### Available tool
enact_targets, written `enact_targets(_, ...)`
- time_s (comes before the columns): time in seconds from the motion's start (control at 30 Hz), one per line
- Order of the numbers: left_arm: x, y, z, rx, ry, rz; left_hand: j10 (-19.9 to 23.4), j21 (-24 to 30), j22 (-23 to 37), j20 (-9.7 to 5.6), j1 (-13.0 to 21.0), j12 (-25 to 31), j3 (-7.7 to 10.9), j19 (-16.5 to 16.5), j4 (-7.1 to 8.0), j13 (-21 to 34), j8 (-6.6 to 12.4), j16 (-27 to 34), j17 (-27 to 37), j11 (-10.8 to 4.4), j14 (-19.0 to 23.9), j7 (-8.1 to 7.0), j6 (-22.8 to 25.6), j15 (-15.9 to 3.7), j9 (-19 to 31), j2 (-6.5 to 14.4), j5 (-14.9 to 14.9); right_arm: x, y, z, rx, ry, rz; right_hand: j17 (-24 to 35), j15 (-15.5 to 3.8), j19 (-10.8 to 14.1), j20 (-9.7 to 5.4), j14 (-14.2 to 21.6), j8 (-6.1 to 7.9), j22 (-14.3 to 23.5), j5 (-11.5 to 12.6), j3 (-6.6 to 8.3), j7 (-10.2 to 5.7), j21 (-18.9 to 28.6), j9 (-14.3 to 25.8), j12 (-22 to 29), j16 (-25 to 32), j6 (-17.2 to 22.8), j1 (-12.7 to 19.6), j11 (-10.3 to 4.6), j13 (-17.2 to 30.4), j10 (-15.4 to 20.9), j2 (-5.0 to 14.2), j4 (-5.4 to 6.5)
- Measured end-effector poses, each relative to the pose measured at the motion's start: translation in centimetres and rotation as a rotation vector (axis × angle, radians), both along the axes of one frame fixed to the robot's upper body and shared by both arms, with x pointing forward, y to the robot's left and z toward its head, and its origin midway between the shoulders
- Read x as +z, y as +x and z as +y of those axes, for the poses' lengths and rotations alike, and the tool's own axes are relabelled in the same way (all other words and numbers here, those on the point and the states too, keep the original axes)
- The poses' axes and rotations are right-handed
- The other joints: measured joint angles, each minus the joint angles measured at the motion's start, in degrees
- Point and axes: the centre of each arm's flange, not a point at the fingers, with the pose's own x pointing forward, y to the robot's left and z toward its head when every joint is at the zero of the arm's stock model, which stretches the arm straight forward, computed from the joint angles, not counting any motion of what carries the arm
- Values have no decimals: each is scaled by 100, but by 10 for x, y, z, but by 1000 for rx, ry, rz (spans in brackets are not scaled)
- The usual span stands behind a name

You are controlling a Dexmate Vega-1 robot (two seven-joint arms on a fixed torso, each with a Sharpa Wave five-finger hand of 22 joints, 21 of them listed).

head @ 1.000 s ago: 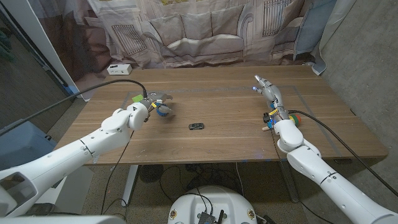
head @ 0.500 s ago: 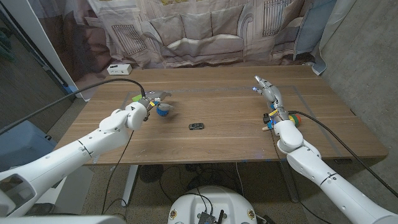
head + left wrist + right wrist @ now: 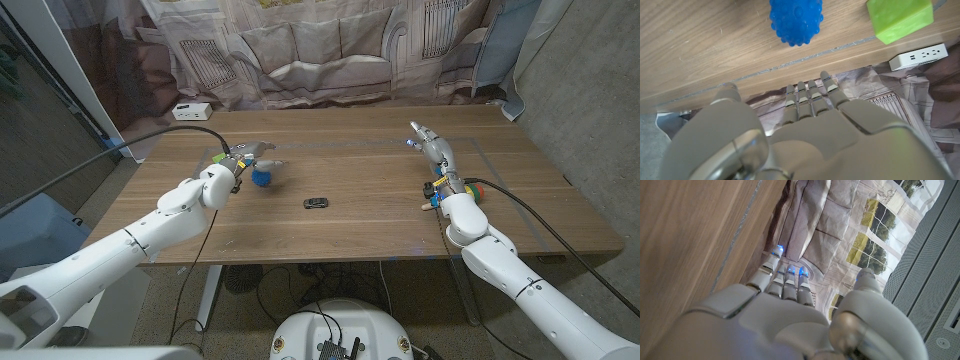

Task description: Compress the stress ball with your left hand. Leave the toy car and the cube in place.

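While the left hand [image 3: 243,160] hovers over the table's [image 3: 350,220] left-rear part with fingers [image 3: 810,97] straight and side by side, holding nothing, the stress ball [image 3: 261,177], blue and knobbly, sits on the wood just beside it, clear of the fingertips in the left wrist view. One green cube [image 3: 899,18] lies near the ball, toward the rear left; in the head view the hand partly covers it. One small dark toy car [image 3: 316,203] sits mid-table, well apart from the ball, open wood all around it. Right hand [image 3: 432,152] stands at the right side, fingers [image 3: 785,277] extended together, gripping nothing; a multicoloured object [image 3: 472,189] shows by its wrist, too hidden to identify. Wide bare wood between both hands and toward the front edge. One white power strip [image 3: 190,110] on the rear-left corner.
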Motion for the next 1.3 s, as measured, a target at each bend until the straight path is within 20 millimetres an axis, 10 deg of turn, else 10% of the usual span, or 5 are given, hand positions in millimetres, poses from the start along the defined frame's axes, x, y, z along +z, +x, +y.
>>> enact_targets(1.3,30,-4,-14,-483,-479,18,-31,-149,-1,73,-292,0,-80,-73,126,-158,-94,0,-27,114,-133,40,-395,134,-48,36,28,-1,-3,-13,121,1,-47,-14,-174,-545,-173,-422,-49,0,0,-117,-102,-67,-13,-91,-138,-269,-183,-102,0,-207,-183,75)
